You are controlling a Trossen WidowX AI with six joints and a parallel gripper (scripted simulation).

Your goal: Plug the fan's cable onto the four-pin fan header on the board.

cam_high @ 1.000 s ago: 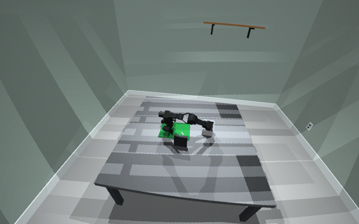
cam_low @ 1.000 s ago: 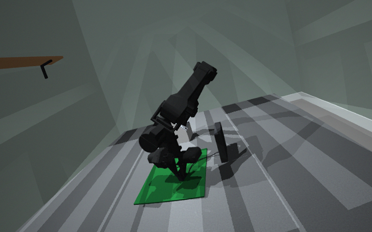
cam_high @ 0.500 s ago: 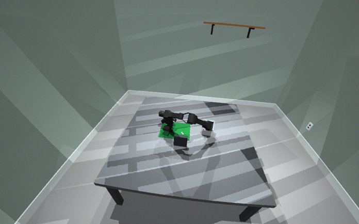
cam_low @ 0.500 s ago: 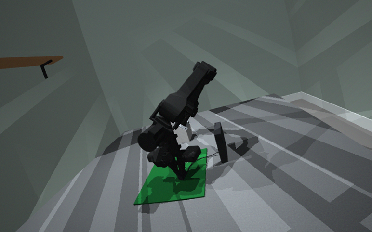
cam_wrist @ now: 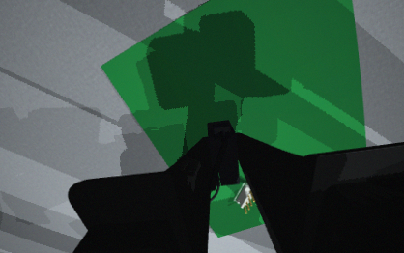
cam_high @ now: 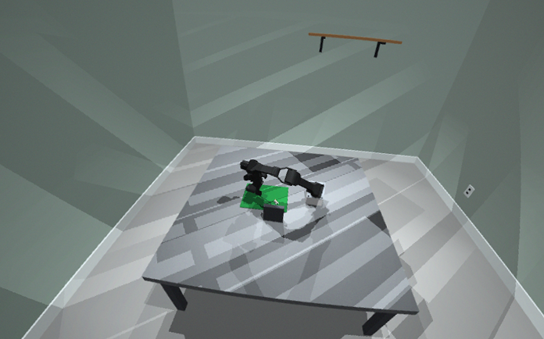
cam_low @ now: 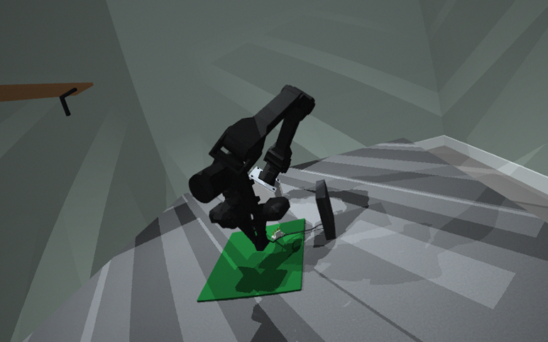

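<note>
My gripper (cam_high: 256, 193) (cam_low: 259, 243) (cam_wrist: 221, 141) is shut on the fan cable's black plug (cam_wrist: 229, 166), over the green board (cam_high: 281, 192) (cam_low: 221, 287) (cam_wrist: 321, 53). The plug shows between and beyond the fingertips in the wrist view; I cannot tell whether it touches the board. The white header (cam_high: 275, 202) (cam_low: 274, 237) (cam_wrist: 244, 194) with brass pins stands on the board, apart from the plug. The thin black cable (cam_low: 304, 231) runs from the plug to the fan (cam_high: 273, 213) (cam_low: 325, 210). Part of the plug is hidden by the fingers.
The fan stands upright as a dark square slab beside the board, on the header's side. The arm's pale base plate (cam_low: 257, 174) is behind the board in the exterior view. The grey table (cam_high: 265, 260) (cam_low: 404, 303) carries everything. A brown shelf (cam_high: 355, 38) (cam_low: 29, 91) is on the wall.
</note>
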